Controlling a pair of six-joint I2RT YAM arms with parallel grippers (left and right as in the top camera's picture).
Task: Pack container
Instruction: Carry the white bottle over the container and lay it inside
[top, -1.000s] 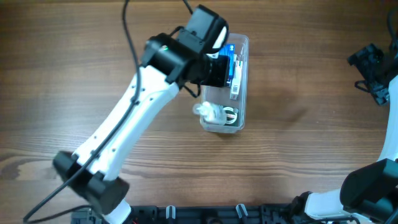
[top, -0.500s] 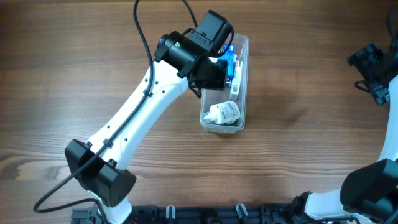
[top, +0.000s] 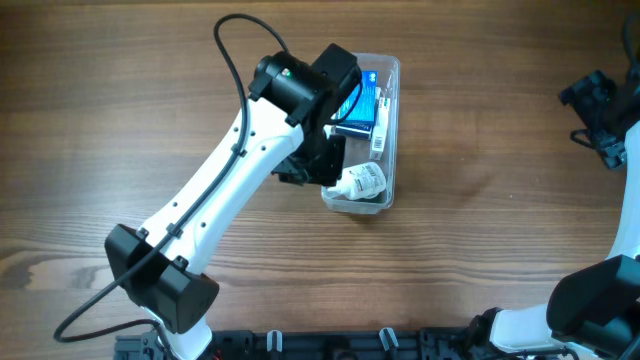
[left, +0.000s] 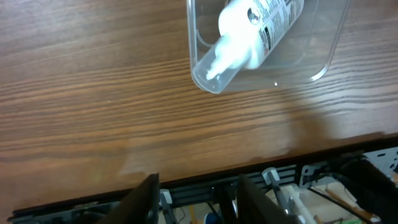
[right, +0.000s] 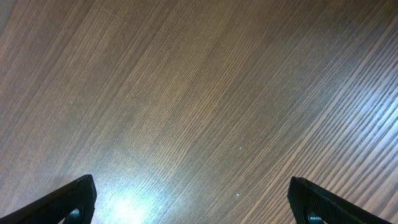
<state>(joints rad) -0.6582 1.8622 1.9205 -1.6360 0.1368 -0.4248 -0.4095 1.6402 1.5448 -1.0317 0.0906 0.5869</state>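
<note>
The clear plastic container (top: 391, 150) lies lengthwise on the wooden table at centre back. Inside it are a small white bottle with a white nozzle (top: 361, 180) at the near end and blue and white boxes (top: 362, 105) at the far end. My left gripper (top: 308, 172) hovers just left of the container's near end, open and empty. In the left wrist view the container's near end (left: 320, 62) and the bottle (left: 258, 31) show at the top, with my left fingers (left: 198, 202) apart at the bottom. My right gripper (top: 600, 115) is at the far right edge; its fingers (right: 193, 199) are wide open over bare wood.
A black rail with fixtures (top: 330, 345) runs along the table's front edge. The left arm's white links (top: 215, 200) cross the table diagonally from front left to the container.
My left gripper has moved down from above the container, toward the front left. The bottle now lies in the near end of the container. The right arm has not moved.
</note>
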